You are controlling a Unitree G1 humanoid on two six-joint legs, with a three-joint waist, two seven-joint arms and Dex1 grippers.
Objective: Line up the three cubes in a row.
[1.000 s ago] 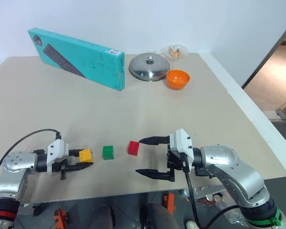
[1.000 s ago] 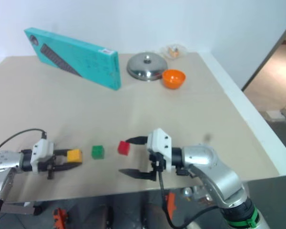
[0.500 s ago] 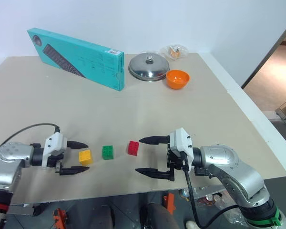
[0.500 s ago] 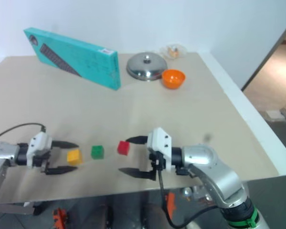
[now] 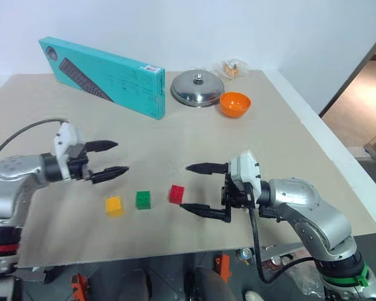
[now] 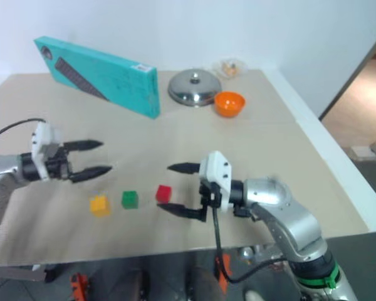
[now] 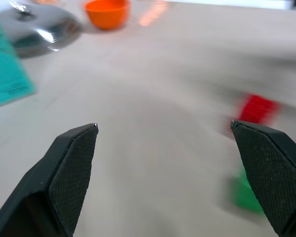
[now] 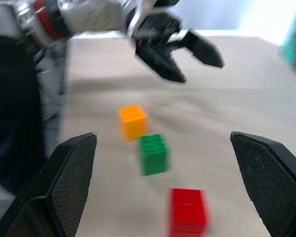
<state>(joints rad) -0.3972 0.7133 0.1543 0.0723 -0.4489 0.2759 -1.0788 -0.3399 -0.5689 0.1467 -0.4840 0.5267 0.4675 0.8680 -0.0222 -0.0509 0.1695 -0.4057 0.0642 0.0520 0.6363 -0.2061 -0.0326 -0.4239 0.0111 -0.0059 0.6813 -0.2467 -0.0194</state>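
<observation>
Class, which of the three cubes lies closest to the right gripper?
The red cube, at the row's end beside the right gripper; green and yellow lie farther.

Bright, even indoor light; head views sharp, wrist views blurred.
Soft, faint shadows under the claws on the bench (image 5: pixel 238 138). Glare spots on the steel lid (image 5: pixel 197 87). Left wrist view: motion smear, red cube (image 7: pixel 256 108) and green cube (image 7: pixel 246 195) streaked, own fingers (image 7: pixel 71 165) crisp. Right wrist view: yellow cube (image 8: pixel 132 121) soft, left claw (image 8: pixel 197 59) blurred, whitish wash at the far edge.
</observation>
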